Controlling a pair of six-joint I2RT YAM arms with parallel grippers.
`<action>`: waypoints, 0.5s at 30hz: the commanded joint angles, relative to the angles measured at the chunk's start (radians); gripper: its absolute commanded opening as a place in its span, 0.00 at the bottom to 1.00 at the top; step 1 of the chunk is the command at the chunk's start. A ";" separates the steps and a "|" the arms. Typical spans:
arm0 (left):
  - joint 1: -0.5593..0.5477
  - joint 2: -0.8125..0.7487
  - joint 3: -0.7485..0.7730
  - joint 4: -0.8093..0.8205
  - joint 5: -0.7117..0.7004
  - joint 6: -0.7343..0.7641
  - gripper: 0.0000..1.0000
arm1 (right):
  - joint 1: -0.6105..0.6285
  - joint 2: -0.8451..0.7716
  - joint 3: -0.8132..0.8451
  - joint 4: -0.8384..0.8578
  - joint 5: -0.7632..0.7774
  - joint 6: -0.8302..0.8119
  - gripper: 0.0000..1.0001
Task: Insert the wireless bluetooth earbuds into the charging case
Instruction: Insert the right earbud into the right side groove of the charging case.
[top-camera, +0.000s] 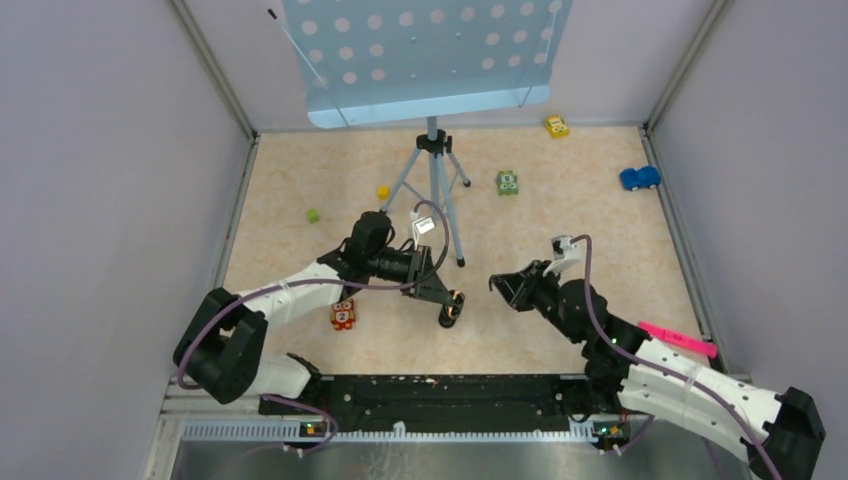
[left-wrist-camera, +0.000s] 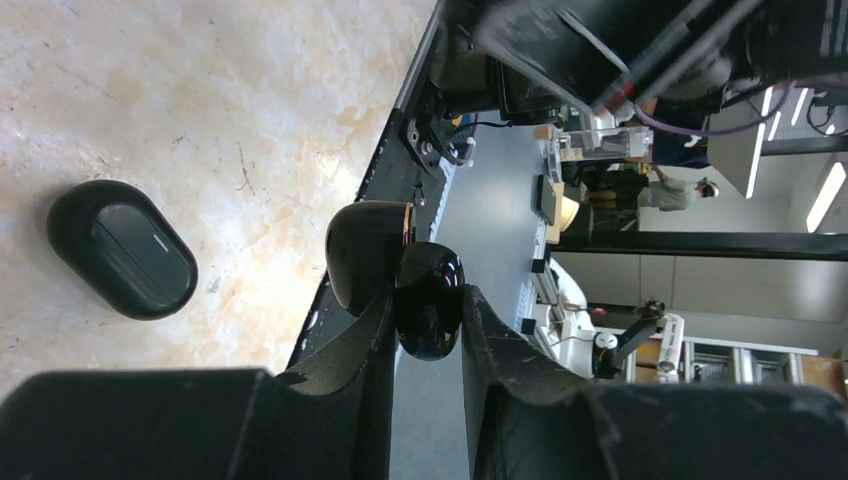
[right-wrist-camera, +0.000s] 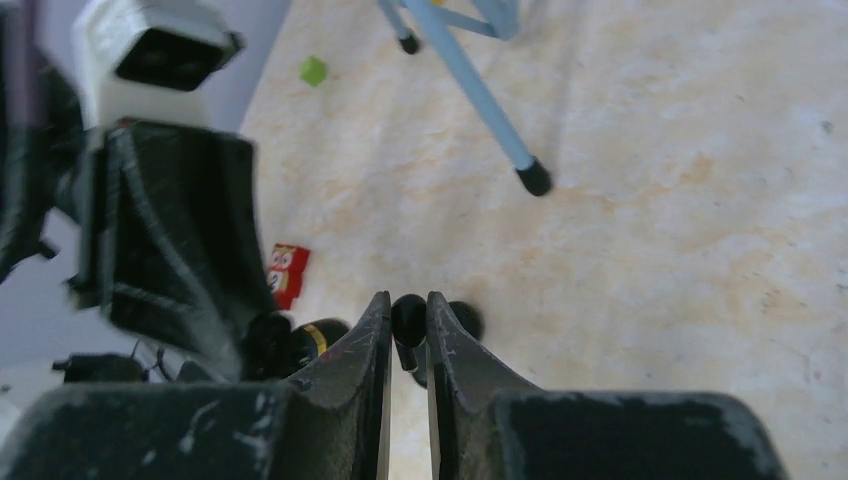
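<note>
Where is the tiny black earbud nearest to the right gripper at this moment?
Low centre in the right wrist view, the tiny black earbud sits pinched between the fingertips of the right gripper, just right of the left gripper.

Three cameras, one tabletop: one perching high, two riding the wrists.
The top external camera is hanging above and behind the arm bases, looking down and forward over the whole table (top-camera: 290, 240) from well back. The left wrist camera is sitting tight behind the left gripper (left-wrist-camera: 428, 300), rolled sideways, peering past the black base rail (left-wrist-camera: 395, 195) into the room beyond. The right wrist camera is crouching low behind the right gripper (right-wrist-camera: 406, 305), facing across towards the white camera box (right-wrist-camera: 150, 45) on the left wrist. It's sharing the red block (right-wrist-camera: 288, 275), the green block (right-wrist-camera: 313, 70) and a tripod leg (right-wrist-camera: 480, 100) with the overhead view; the rail is showing up overhead too.
</note>
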 joint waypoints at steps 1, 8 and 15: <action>-0.003 0.023 0.016 0.084 0.015 -0.089 0.00 | 0.154 -0.072 -0.018 0.182 0.180 -0.132 0.00; -0.003 0.011 -0.033 0.248 0.015 -0.267 0.00 | 0.260 0.009 -0.038 0.408 0.230 -0.198 0.00; -0.003 -0.009 -0.061 0.314 0.001 -0.347 0.00 | 0.295 0.132 -0.040 0.571 0.241 -0.220 0.00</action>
